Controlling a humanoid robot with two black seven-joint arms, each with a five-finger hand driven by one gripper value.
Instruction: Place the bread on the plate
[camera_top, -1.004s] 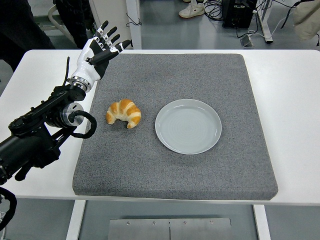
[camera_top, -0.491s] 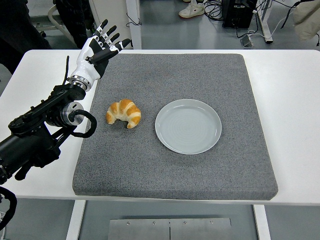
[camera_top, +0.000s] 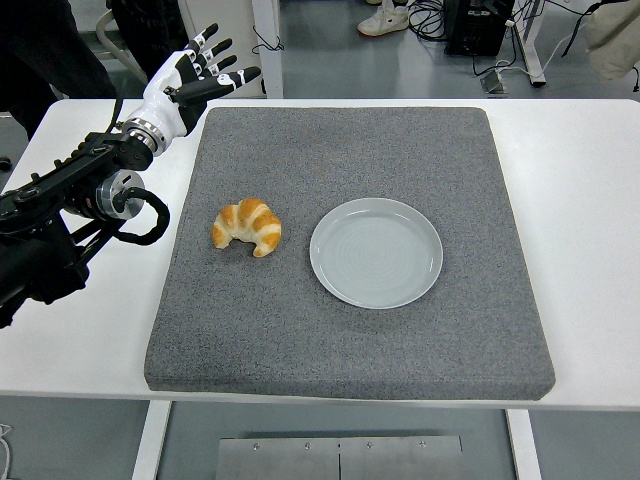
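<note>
**Bread waiting on the mat, plate bare**

At ten o'clock, over the far-left corner of the mat: left hand (camera_top: 190, 78), fingers spread wide, holding nothing, well apart from the bread. Black arm trailing back to the left edge of the white desk (camera_top: 590, 200).

Left of centre on the grey, coarse, felt-like mat (camera_top: 350, 330): bread (camera_top: 247, 226), a golden crescent with ridged, glossy-looking crust, near the plate at its nine o'clock, not touching.

At centre: round pale grey-blue plate (camera_top: 376, 252), smooth, shallow rim, nothing on it.

Probably light, crust flaky, crumb soft; easily crushed by a hard squeeze. Best taken across the thick middle hump, gently, not by the thin tips.
</note>
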